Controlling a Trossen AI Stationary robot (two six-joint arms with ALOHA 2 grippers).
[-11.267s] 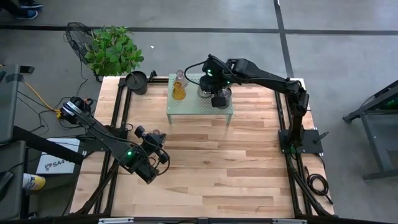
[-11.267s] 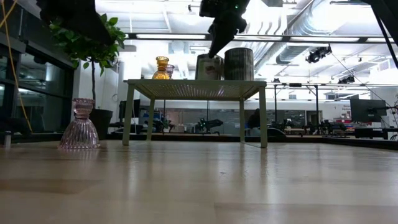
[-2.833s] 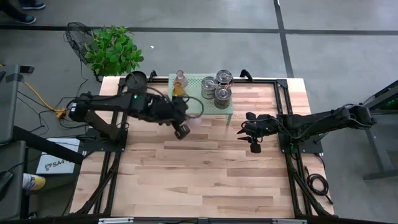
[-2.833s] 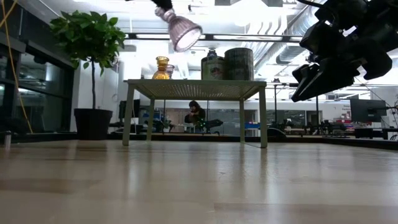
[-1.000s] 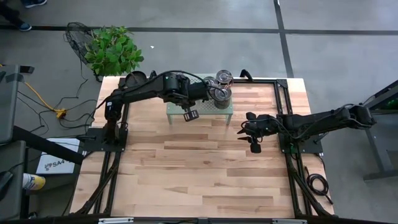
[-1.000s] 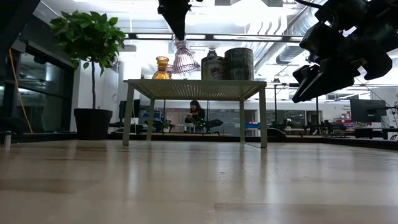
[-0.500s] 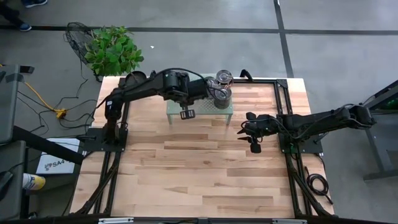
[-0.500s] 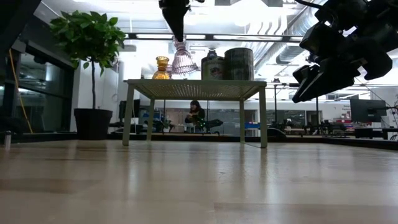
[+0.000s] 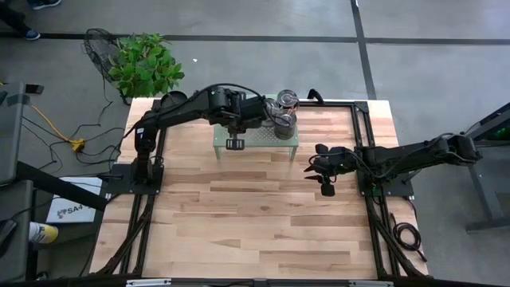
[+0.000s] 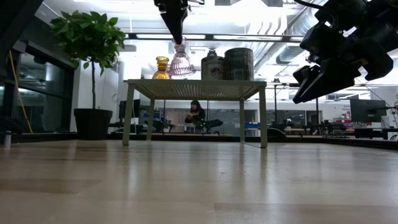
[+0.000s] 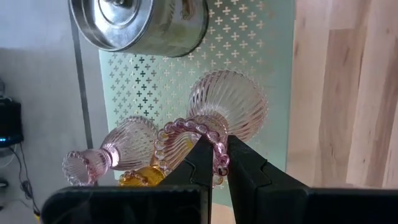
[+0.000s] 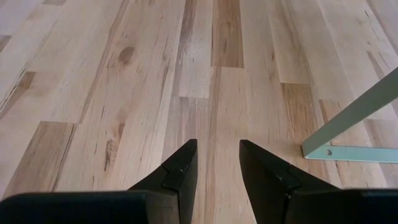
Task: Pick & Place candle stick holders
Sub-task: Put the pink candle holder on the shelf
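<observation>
One pink holder [image 11: 219, 118] pinched by left hand [image 11: 214, 163] at beaded rim; risks knocking neighbouring pink holder [image 11: 115, 152] over.

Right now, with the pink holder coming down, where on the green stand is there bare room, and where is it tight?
The green stand is bare along its front strip, toward the open wooden table. Its back is crowded: silver tins to the right, the amber holder and an upright pink holder to the left. The left gripper pinches the pink holder between those groups.
</observation>
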